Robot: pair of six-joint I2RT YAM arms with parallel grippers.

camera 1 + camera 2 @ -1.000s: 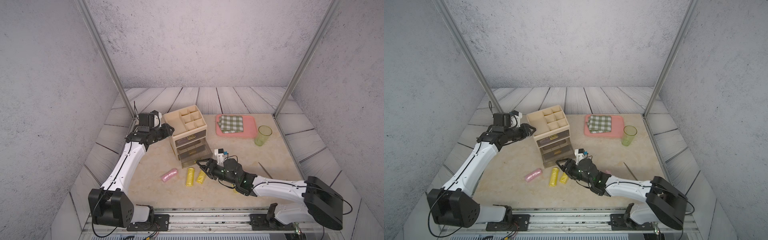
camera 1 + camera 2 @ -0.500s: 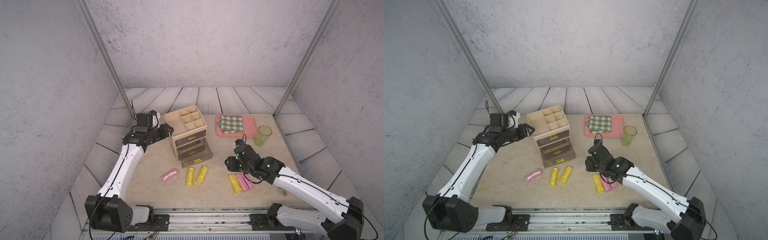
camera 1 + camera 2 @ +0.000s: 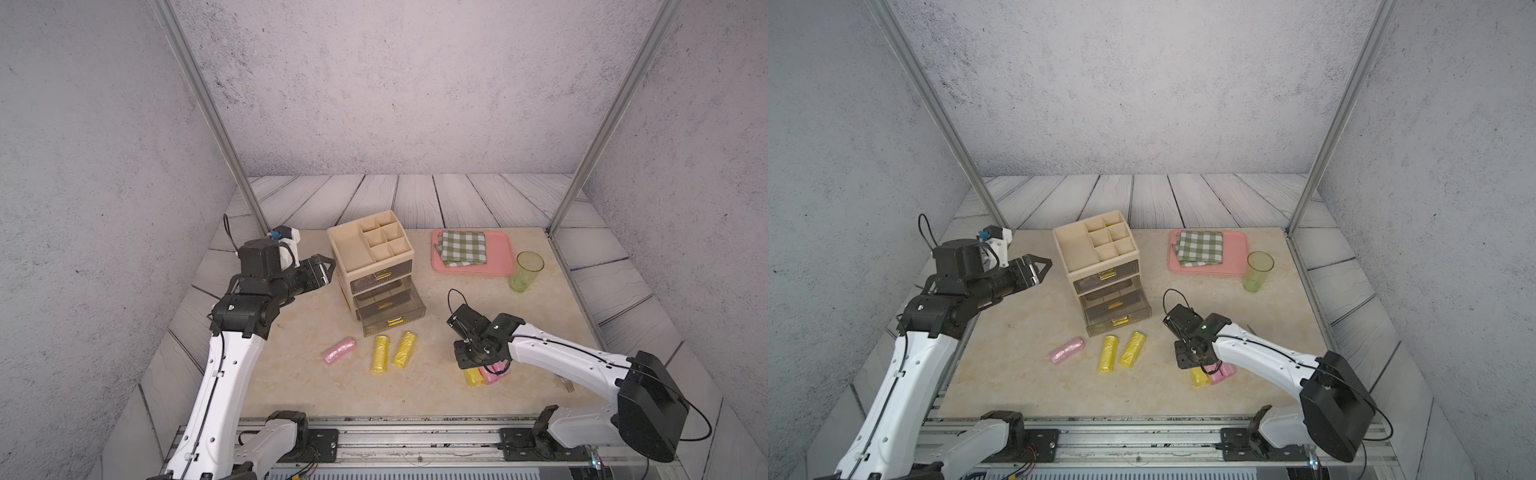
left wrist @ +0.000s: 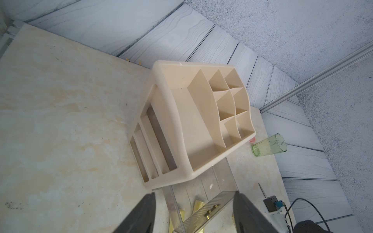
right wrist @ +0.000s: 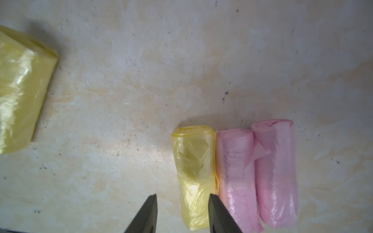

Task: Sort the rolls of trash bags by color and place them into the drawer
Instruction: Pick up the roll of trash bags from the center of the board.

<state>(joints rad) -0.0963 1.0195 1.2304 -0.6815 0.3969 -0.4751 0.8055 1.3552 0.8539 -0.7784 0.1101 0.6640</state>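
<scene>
six rolls of trash bags (image 3: pixel 405 349) lie on the desk (image 3: pixel 291 386): a pink roll (image 3: pixel 339 350) and two yellow before the open drawers (image 3: pixel 390 307), a yellow roll (image 5: pixel 194 175) touching two pink ones (image 5: pixel 274 171). right claw (image 5: pixel 182 195), spread and empty, straddles that yellow roll, likely to pick it out by colour; left claw (image 4: pixel 194 193), spread, hovers beside the organizer (image 4: pixel 197 121).

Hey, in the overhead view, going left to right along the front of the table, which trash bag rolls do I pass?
Lone pink roll → first yellow roll → slanted yellow roll → third yellow roll → pair of touching pink rolls.
</scene>
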